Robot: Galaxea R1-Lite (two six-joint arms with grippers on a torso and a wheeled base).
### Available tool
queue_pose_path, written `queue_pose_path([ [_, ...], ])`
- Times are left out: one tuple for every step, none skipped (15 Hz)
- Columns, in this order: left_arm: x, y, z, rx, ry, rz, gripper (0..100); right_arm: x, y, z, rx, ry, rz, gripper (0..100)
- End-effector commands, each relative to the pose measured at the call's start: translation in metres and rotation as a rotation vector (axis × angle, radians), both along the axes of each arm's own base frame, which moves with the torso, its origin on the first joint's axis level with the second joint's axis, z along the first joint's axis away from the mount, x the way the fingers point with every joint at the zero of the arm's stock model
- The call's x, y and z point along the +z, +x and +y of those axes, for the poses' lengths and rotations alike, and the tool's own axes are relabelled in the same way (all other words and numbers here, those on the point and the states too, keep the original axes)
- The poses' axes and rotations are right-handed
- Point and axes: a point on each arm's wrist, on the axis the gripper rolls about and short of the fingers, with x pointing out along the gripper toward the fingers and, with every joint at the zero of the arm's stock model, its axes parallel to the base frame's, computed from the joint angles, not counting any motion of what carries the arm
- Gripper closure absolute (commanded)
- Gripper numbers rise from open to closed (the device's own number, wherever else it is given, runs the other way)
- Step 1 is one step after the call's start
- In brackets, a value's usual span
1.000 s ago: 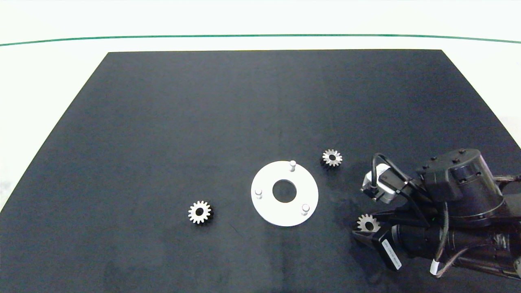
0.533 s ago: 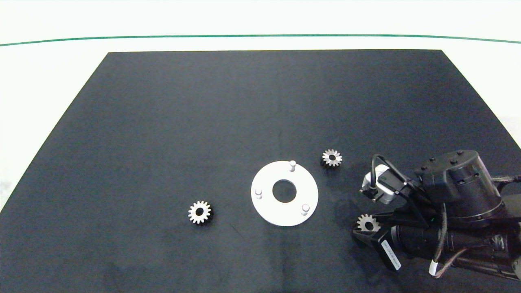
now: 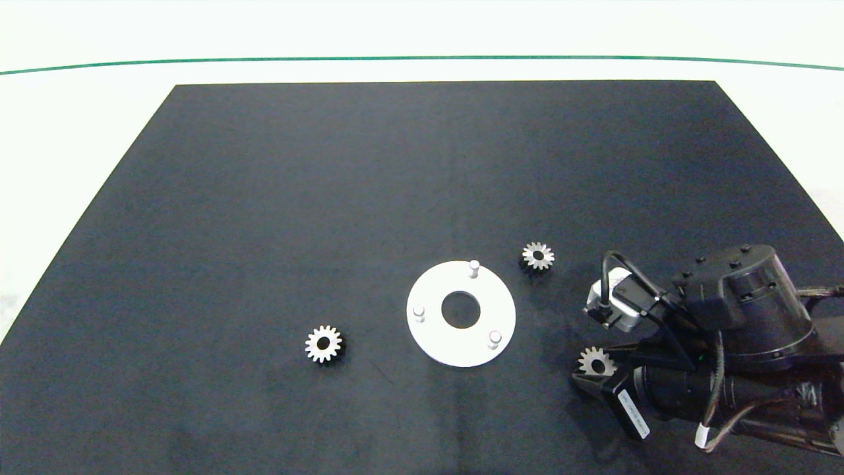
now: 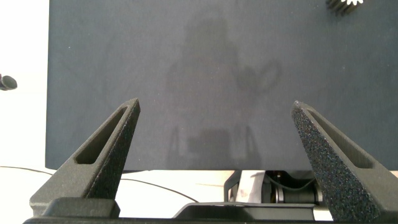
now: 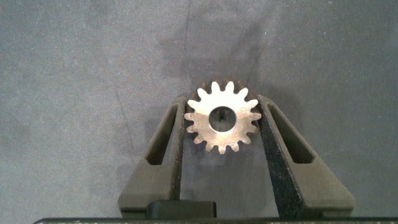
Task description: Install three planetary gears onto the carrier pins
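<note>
**Gripping 1 gear at the mat's right side**

Clamping is being done by the right gripper (image 5: pixel 222 124), whose 2 fingers are pressed against opposite sides of 1 planetary gear (image 5: pixel 222 119); in the head view the same gear (image 3: pixel 596 361) is partly covered by the dark arm coming in from the right. The gear's teeth and centre hole are being shown whole only by the right wrist view.

2 more gears are lying flat on the black mat (image 3: pixel 330 198): one (image 3: pixel 538 255) just beyond the white disc (image 3: pixel 461 314) towards its far right, the other (image 3: pixel 324 344) well apart on the disc's left. All 3 carrier pins (image 3: pixel 474 266) are standing bare on the disc.

The left gripper (image 4: pixel 214 124) is being held spread wide over the mat's edge, with nothing between its fingers; it is outside the head view. A gear's edge (image 4: pixel 346 4) is being caught at the corner of the left wrist view.
</note>
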Motion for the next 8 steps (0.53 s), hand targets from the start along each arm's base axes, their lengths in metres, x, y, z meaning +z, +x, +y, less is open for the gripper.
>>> queue_pose_path([
  [0.0,0.0,0.0,-0.001,0.0,0.001,0,0.001,0.0,0.0,-0.001,0.0,-0.004,87],
  [0.0,0.0,0.0,0.0,0.0,0.001,0,0.006,0.0,0.0,0.001,0.008,-0.018,87],
  [0.0,0.0,0.0,0.0,0.0,0.002,0,0.013,-0.002,0.001,0.008,0.021,-0.038,87],
  [0.0,0.0,0.0,0.0,0.0,0.002,0,0.021,-0.003,0.001,0.01,0.025,-0.048,87],
  [0.0,0.0,0.0,0.0,0.0,0.002,0,0.024,-0.004,0.001,0.013,0.026,-0.049,87],
  [0.0,-0.001,0.0,0.0,0.0,0.001,0,0.033,-0.008,0.0,0.023,0.022,-0.044,87],
  [0.0,-0.001,0.0,0.0,0.0,0.001,0,0.04,-0.011,0.0,0.029,0.024,-0.046,87],
  [0.0,-0.001,0.0,0.0,0.002,0.001,0,0.046,-0.012,0.002,0.037,0.034,-0.06,87],
])
